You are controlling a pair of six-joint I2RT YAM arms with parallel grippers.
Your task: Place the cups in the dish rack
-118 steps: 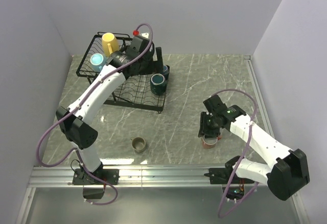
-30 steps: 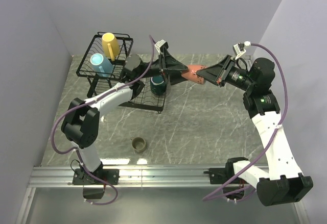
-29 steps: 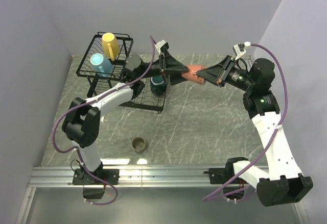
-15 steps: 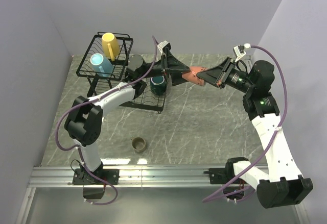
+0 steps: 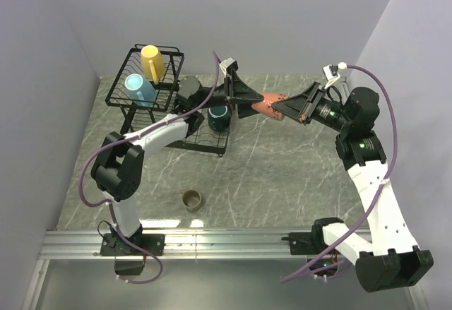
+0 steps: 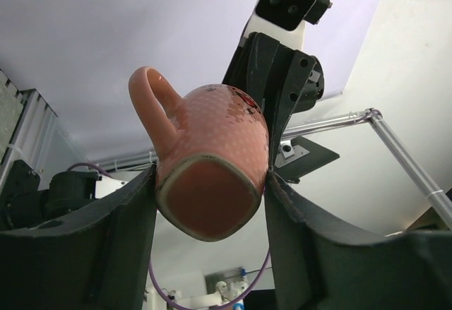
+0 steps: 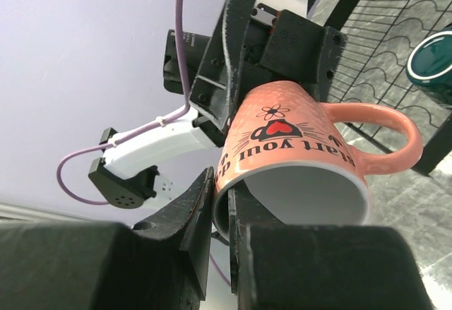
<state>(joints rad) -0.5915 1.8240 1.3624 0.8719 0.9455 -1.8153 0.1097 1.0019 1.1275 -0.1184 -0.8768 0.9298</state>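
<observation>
Above the table, mug bridges left tool and right tool.

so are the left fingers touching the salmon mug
Touching. The left wrist view shows both fingers pressed against the mug's sides near its base.

Inspector: Overhead camera?
Officer: High, behind the bases, looking down on the whole table.
Inspector: Wrist cameras?
Officer: Both close, facing each other. Left sees the mug base, right its mouth. All three share it.
</observation>
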